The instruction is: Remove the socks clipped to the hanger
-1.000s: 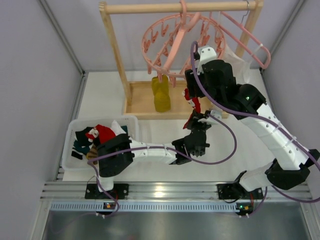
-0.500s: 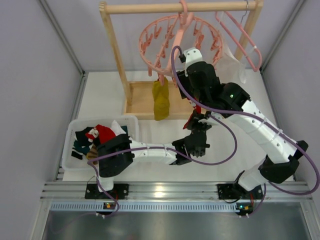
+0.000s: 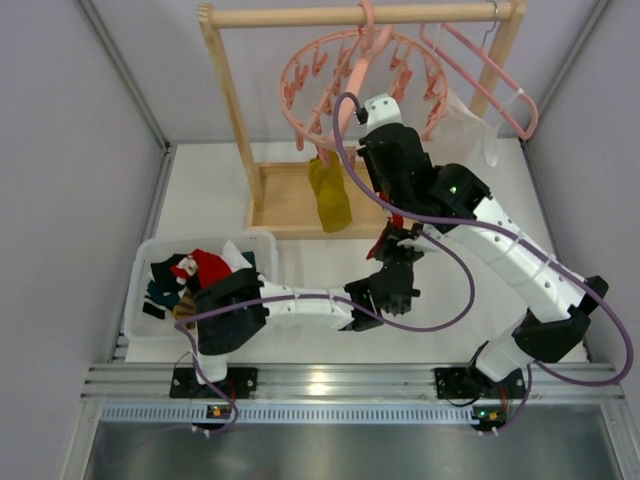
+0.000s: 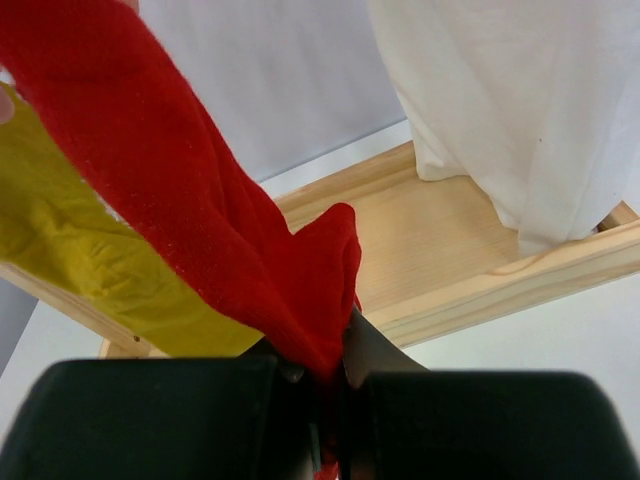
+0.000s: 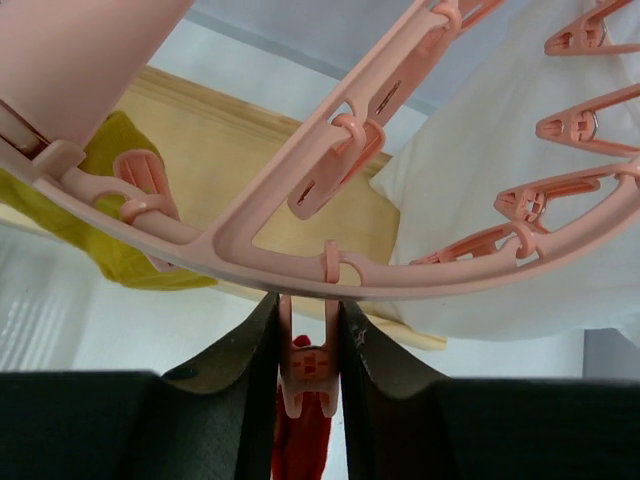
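The round pink hanger [image 3: 300, 75] hangs from the wooden rack, its ring [image 5: 150, 232] crossing the right wrist view. A red sock [image 4: 200, 190] hangs from one of its clips [image 5: 308, 372]. My left gripper [image 4: 335, 372] is shut on the sock's lower end. My right gripper [image 5: 308, 350] is shut on that clip, a finger pressed to each side, with the red sock [image 5: 300, 445] dangling below it. A mustard yellow sock [image 3: 330, 195] is clipped to the ring further left. From above, the right arm covers most of the red sock [image 3: 397, 222].
The wooden rack [image 3: 230, 100] stands at the back on a flat base board [image 4: 450, 230]. A white cloth bag [image 3: 465, 125] and a plain pink hanger [image 3: 500, 85] hang at its right. A clear bin [image 3: 150, 250] with several socks sits at the near left.
My right gripper has moved left under the ring and closed on the clip. The ring and yellow sock have swung a little. The left gripper still grips the red sock.
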`<action>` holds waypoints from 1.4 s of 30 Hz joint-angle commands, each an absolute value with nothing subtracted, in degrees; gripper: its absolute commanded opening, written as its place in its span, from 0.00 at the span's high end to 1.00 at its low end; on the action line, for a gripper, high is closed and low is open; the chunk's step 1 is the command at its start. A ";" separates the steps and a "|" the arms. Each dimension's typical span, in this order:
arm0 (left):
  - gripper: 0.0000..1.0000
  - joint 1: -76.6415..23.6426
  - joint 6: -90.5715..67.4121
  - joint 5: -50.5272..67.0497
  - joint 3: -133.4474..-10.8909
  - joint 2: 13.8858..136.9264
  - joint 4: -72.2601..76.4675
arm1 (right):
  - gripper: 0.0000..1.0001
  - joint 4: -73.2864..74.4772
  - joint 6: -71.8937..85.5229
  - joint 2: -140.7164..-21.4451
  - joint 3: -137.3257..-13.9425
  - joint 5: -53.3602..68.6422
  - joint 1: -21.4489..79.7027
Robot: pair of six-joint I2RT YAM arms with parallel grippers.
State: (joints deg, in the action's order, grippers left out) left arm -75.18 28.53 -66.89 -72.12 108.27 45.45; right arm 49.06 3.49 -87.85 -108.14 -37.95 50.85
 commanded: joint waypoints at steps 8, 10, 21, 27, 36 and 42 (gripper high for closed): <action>1.00 -73.83 20.22 -69.08 -62.77 100.92 47.64 | 0.77 46.94 3.78 -87.36 -110.30 -35.86 51.68; 1.00 -73.65 17.15 -70.48 -57.50 96.80 47.46 | 0.76 46.58 4.04 -87.10 -110.39 -34.46 51.77; 1.00 -72.51 -12.62 -72.07 -41.31 72.53 15.50 | 0.29 45.44 6.68 -84.12 -107.41 -29.54 51.68; 1.00 -71.81 -26.61 -72.24 -42.27 61.02 -9.88 | 0.01 44.12 7.73 -77.89 -100.99 -27.86 51.68; 1.00 -56.63 -34.28 -59.78 -42.45 48.87 -27.85 | 0.01 40.78 9.49 -66.11 -90.10 -28.04 51.77; 1.00 -42.73 -36.38 -50.54 -43.77 45.53 -34.62 | 0.01 39.99 9.84 -62.41 -85.52 -29.27 51.68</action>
State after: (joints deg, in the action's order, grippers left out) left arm -45.74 -33.52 -56.82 -41.69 46.87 -28.62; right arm 43.59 8.84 -63.46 -86.74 -28.53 51.00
